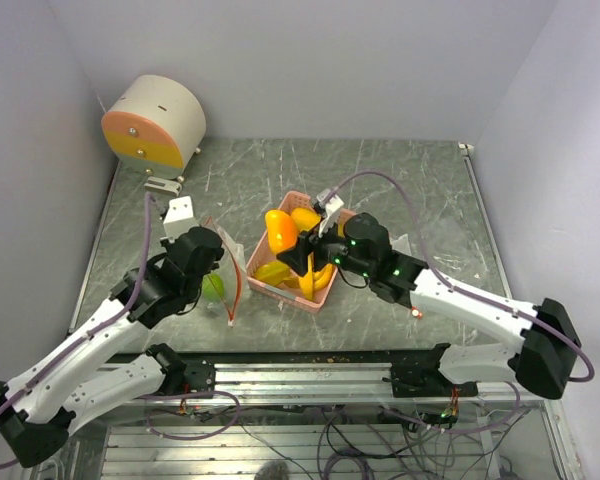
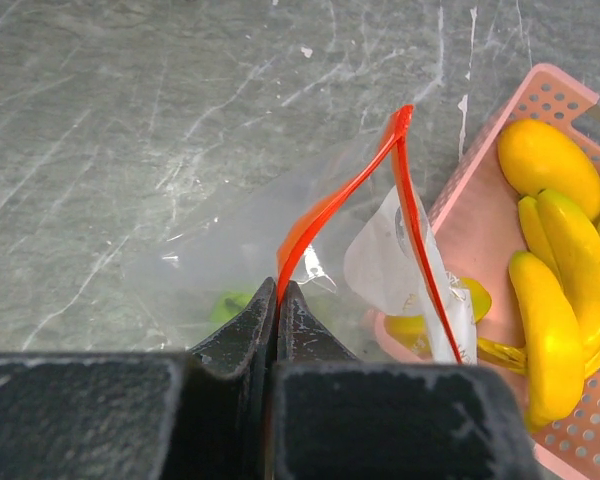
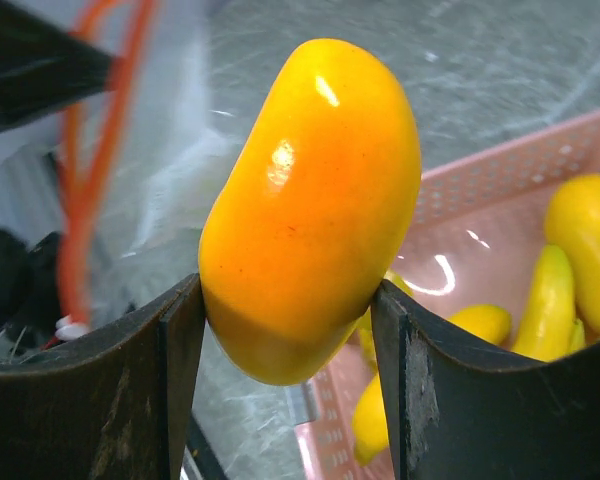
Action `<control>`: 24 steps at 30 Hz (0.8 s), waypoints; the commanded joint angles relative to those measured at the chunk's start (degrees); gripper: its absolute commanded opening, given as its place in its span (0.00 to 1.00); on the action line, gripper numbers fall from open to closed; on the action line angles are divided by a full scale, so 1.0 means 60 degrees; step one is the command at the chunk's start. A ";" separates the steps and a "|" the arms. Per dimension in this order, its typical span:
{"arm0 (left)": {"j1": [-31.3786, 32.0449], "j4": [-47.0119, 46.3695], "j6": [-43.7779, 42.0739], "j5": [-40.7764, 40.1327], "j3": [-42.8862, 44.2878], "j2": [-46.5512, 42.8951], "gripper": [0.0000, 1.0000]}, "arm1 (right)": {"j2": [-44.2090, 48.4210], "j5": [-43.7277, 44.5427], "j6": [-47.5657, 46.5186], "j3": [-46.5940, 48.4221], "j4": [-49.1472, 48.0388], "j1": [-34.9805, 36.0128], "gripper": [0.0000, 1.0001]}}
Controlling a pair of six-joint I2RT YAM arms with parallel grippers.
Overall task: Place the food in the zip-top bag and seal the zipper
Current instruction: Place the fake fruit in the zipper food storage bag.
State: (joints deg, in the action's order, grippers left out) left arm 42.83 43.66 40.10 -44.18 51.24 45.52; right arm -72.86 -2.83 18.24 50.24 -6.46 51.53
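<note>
Only the green ball [image 1: 213, 288] is in the bag [image 2: 215, 245], beside the pink basket [image 2: 485, 215]. The left gripper [image 2: 278, 300] pinches the zipper [image 2: 330, 205]. The right gripper [image 3: 285, 300] squeezes the mango [image 3: 310, 200] over the basket. Bananas [image 2: 555, 330] wait inside it. Nothing is sealed.

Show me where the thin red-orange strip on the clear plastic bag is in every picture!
Top external: the thin red-orange strip stands left of centre.
Left wrist: it loops up the middle, pinched at the bottom by the left gripper.
Right wrist: blurred, upper left, left of the yellow-orange mango toy.
Shared landmark: the pink perforated plastic basket lies right of the strip in all three.
</note>
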 commanded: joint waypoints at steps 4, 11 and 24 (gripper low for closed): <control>-0.0039 -0.1111 0.0075 0.0521 0.0013 0.0702 0.07 | 0.0877 -0.2922 -0.0959 -0.0301 -0.1379 0.0674 0.33; -0.0041 -0.1059 0.0089 0.0442 0.0068 0.0661 0.07 | -0.0269 -0.3738 -0.0528 0.0115 -0.2105 0.1725 0.33; -0.0038 -0.0693 0.0371 0.0458 -0.0161 -0.0701 0.07 | -0.1456 -0.2195 0.0798 0.0432 -0.2541 0.1888 0.32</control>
State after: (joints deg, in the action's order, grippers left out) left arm 42.83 39.24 40.84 -41.80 50.98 43.48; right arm -79.53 -21.74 20.21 50.72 -19.40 62.72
